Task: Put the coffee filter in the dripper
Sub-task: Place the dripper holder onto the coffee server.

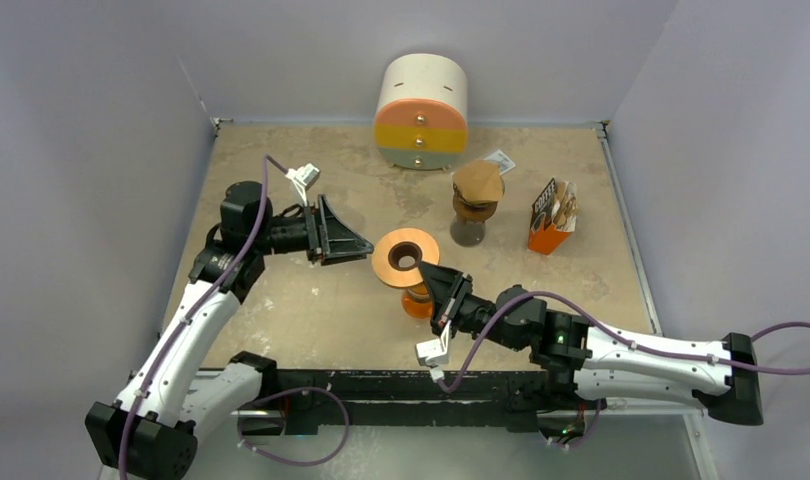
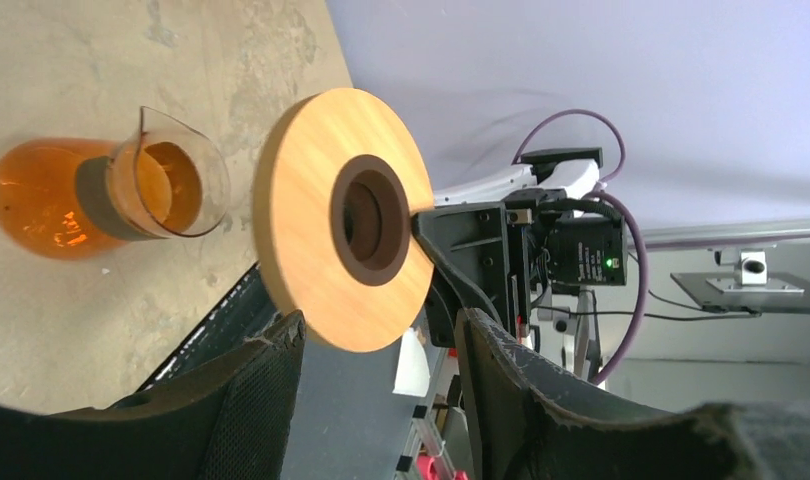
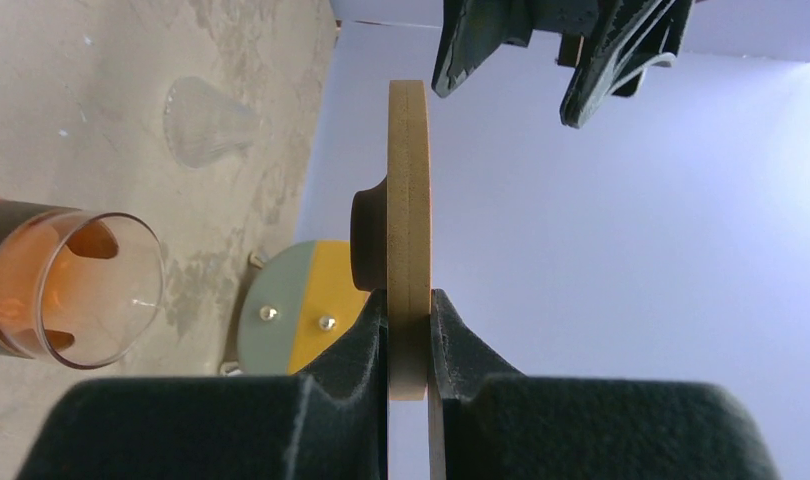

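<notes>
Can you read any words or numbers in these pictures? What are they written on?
"COFFEE": on the dark label of the orange box; small, only just readable.
White card near the round drawer unit: print too small to read.
Wooden disc, orange carafe, drawer unit: no writing visible.

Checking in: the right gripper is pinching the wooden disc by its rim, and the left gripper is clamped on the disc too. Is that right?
Not quite. The right gripper does pinch the wooden disc by its rim, but the left gripper is not clamped on it: its jaws stand open, off to the side of the disc. The top external view shows the gap between them.
</notes>
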`<action>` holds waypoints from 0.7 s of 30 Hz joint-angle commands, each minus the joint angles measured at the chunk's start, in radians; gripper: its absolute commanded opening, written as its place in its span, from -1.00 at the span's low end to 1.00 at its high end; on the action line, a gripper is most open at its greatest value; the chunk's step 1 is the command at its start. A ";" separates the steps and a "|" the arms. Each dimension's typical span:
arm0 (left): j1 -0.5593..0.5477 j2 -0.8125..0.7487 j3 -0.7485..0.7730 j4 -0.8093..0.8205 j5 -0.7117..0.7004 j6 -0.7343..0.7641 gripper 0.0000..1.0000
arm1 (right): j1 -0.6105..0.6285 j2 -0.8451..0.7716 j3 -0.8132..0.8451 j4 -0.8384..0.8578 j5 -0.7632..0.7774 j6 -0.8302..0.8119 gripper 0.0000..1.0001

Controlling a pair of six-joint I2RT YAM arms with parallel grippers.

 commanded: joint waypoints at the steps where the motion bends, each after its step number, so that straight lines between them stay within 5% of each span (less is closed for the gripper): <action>1: 0.082 -0.032 -0.021 0.010 0.092 -0.027 0.10 | 0.027 -0.031 0.000 0.104 0.077 -0.120 -1.00; 6: 0.116 -0.031 -0.082 0.083 0.144 -0.096 0.10 | 0.058 -0.039 -0.012 0.152 0.101 -0.151 -1.00; 15: 0.116 -0.029 -0.214 0.468 0.187 -0.359 0.11 | 0.120 0.007 -0.033 0.294 0.120 -0.173 -1.00; 21: 0.116 -0.017 -0.282 0.633 0.202 -0.486 -0.06 | 0.140 0.057 -0.048 0.392 0.125 -0.172 -1.00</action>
